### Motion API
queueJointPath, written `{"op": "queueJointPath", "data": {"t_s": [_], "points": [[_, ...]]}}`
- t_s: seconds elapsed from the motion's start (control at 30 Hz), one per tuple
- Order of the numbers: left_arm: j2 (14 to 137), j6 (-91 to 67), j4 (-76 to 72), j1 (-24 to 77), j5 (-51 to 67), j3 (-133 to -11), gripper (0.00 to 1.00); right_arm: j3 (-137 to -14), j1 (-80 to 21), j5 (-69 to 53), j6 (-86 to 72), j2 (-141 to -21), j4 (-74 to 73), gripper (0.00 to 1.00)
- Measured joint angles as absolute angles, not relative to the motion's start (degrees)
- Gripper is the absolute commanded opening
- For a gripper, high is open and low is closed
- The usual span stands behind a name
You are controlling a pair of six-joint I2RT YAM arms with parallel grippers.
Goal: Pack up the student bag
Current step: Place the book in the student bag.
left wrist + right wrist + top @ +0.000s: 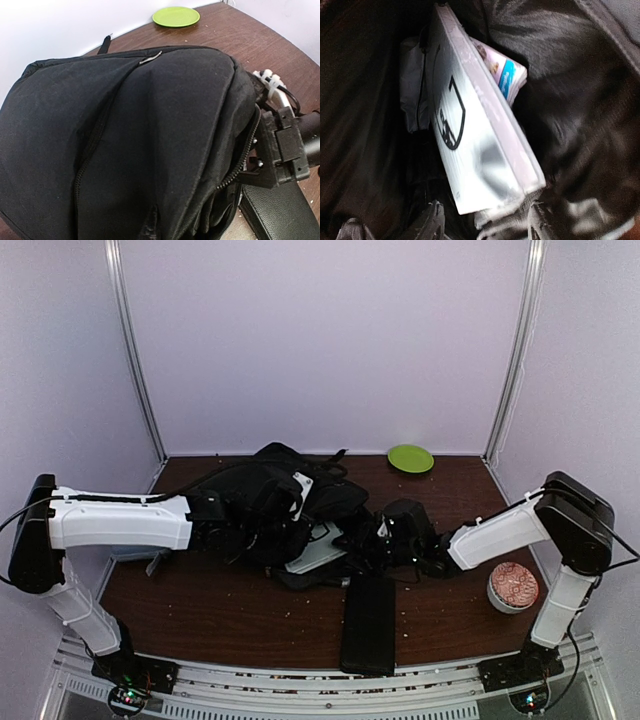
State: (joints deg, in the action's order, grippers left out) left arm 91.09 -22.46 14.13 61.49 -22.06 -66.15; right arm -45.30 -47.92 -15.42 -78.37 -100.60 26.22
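Here, white book (470, 150) inside student bag (580, 100)

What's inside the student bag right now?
A flat white book with a black emblem, a pink-and-blue booklet behind it, and a grey packet beside it. The dark lining of the bag hides anything deeper.

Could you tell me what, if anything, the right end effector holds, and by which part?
Apparently nothing; its fingers are open just short of the white book's near end, inside the student bag.
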Motion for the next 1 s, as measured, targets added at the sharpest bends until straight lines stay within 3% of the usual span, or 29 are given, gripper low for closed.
{"op": "queueJointPath", "data": {"t_s": [0.2,0.37,0.67,0.8,1.0], "points": [[91.1,-22.5,14.7,61.7,-22.0,-66.2,0.00,-48.4,-47.9,-15.4,-78.6,-104.8,26.3,0.56],[91.1,-22.4,14.7,61.7,-21.8,-66.2,0.00,-50.6,-47.5,-15.4,-78.5,-106.8,25.4,0.33],[91.0,-22.0,14.7,61.8,-21.5,-66.1,0.00,-57.8,-45.8,-16.0,-72.8,-109.5,19.1,0.08],[91.0,-21.6,14.8,61.8,-21.3,-66.1,0.00,-61.2,-45.0,-16.2,-69.9,-110.9,16.9,0.05],[91.0,-21.3,14.9,61.8,-21.2,-65.8,0.00,-65.4,-44.7,-16.6,-66.8,-113.5,14.7,0.11]]}}
